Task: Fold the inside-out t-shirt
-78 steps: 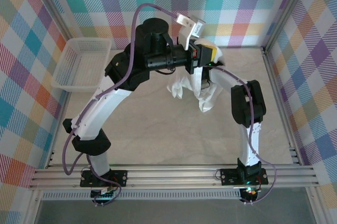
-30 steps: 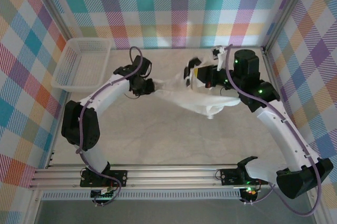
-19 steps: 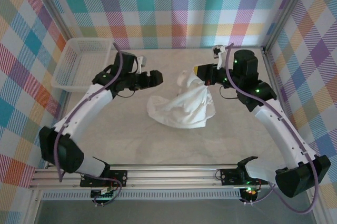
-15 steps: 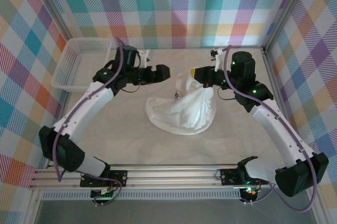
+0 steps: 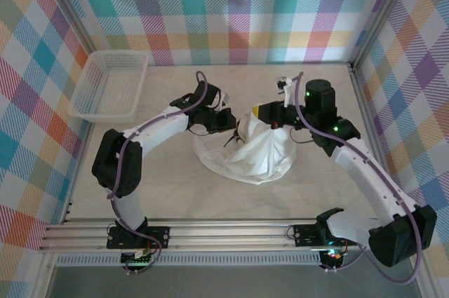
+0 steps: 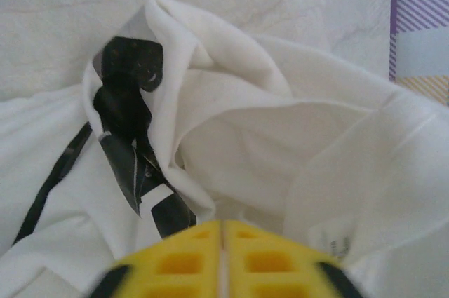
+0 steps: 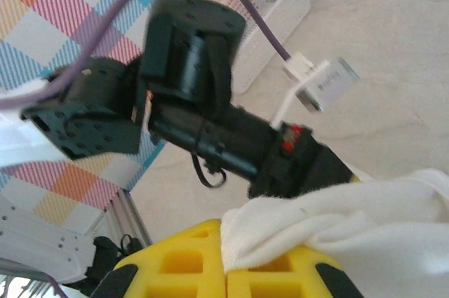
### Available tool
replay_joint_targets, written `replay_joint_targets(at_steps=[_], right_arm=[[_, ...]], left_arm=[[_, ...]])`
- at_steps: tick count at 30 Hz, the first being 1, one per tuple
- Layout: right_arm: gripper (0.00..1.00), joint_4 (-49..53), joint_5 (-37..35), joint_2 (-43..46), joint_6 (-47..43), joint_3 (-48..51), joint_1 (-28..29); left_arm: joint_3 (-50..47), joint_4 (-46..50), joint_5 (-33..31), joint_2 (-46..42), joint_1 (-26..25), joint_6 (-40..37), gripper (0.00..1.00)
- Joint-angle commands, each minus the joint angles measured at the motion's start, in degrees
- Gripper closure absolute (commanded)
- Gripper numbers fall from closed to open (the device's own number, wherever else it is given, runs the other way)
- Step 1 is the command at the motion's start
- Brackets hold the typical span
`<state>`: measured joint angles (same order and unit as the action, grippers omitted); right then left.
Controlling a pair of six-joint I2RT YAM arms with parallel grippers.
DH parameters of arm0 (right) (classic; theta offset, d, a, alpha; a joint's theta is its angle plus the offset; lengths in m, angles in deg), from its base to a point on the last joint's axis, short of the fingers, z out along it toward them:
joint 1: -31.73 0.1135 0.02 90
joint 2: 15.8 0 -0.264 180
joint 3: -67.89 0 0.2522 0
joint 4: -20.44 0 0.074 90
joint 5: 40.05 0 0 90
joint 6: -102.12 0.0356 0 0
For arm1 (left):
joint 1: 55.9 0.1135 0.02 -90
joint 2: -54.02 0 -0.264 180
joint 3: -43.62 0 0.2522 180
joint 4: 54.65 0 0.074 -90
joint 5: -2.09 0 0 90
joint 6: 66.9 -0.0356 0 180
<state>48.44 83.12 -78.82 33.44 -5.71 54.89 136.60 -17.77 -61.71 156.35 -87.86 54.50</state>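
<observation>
Far left, at the back of the tabletop: white plastic lattice basket, standing well apart from the cloth.

Left arm reaches in from the left, low over the surface. Left claw sits at the upper left edge of the garment. In the left wrist view its 2 yellow fingers meet along a thin seam, so it is nearly closed. Fabric lies right at the tips; cannot tell whether any of it is nipped between them.

Just beyond those tips: dark printed design, black and glossy, tucked in a fold of a rolled white hem, with a thin black strand trailing down to the left.

Centre: the inside-out t-shirt, white, bunched in 1 crumpled mound on the tabletop between the 2 arms. Its lower edge spreads in a rounded skirt; its top rises to a peak on the right.

Right claw is at that peak, closed tight on the cloth. In the right wrist view, white fabric bunches over its yellow fingers and spills off to the right.

Right arm arcs back to its base at the near right.
</observation>
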Motion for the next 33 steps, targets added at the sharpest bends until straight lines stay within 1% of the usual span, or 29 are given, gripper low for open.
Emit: replay_joint_targets(at_steps=[1,3,5,7,8,9,10,11,13,14,15,16,17,18,19,20,22,26,29,33], right_arm=[[1.0,-0.74,-3.98,9.27,-3.05,8.43,-0.29],[0.98,-3.32,-5.6,15.1,-1.34,18.78,-0.26],[0.99,-5.16,-6.21,20.62,0.66,28.08,-0.22],[0.98,-5.03,-8.28,26.53,3.44,34.49,-0.26],[0.96,-4.21,-9.97,29.52,4.99,36.67,-0.24],[0.94,-1.71,-13.2,32.35,6.97,37.75,-0.22],[0.9,1.11,-16.08,34.39,9.2,38.37,-0.22],[0.84,4.89,-19.15,36.65,12.09,39.35,-0.24],[0.83,12.32,-23.55,39.99,18.28,41.46,-0.25],[0.81,15.67,-24.34,41.24,21.11,42.53,-0.26],[0.73,18.34,-24.48,42.17,22.43,43.11,-0.27],[0.62,20.64,-25.14,42.74,22.89,42.95,-0.22],[0.49,22.98,-26.7,43.16,23.22,42.02,-0.23],[0.41,24.09,-28.03,43.25,23.0,40.68,-0.23],[0.37,23.96,-28.64,42.99,22.55,39.25,-0.24],[0.34,22.78,-28.63,42.31,21.91,37.54,-0.23],[0.31,19.2,-27.31,38.43,19.51,34.04,-0.24],[0.29,16.69,-25.27,21.16,12.38,24.73,-0.22],[0.27,14.96,-24.06,8.4,8.71,19.04,-0.22],[0.25,10.61,-24.17,-4.69,9.44,13.95,-0.29]], left_arm=[[2.19,-2.19,-2.31,-6.72,2.08,0.85,1.0],[3.59,-1.7,-1.9,-8.87,2.7,0.49,1.0],[5.22,-0.61,-1.01,-9.72,2.7,-1.06,1.0],[5.93,0.57,1.63,-9.03,2.16,-3.1,1.0],[6.31,2.42,2.14,-7.98,1.4,-4.34,1.0],[7.0,4.95,2.27,-6.52,0.12,-5.58,0.9],[7.81,7.01,2.36,-5.1,-1.21,-6.88,0.77],[8.79,9.22,1.7,-3.4,-3.52,-8.77,0.64],[10.09,11.52,-1.46,-0.71,-7.89,-10.82,0.46],[10.79,12.23,-3.43,0.82,-9.88,-11.64,0.38],[11.84,13.6,-6.24,2.78,-11.52,-12.23,0.35],[12.8,14.97,-9.57,4.46,-12.62,-12.68,0.33],[14.01,16.79,-13.84,6.3,-13.62,-13.1,0.32],[15.11,18.23,-17.65,8.0,-13.9,-13.15,0.31],[15.7,18.69,-19.98,9.0,-13.95,-12.93,0.3],[16.01,18.51,-22.19,9.92,-13.92,-12.5,0.28],[17.36,18.34,-24.07,11.82,-13.5,-11.64,0.27],[20.92,18.26,-27.97,15.4,-12.07,-8.97,0.27],[21.56,14.95,-23.9,17.12,-9.62,-5.98,0.28],[23.12,12.6,-19.13,19.3,-6.88,-3.64,0.29]])
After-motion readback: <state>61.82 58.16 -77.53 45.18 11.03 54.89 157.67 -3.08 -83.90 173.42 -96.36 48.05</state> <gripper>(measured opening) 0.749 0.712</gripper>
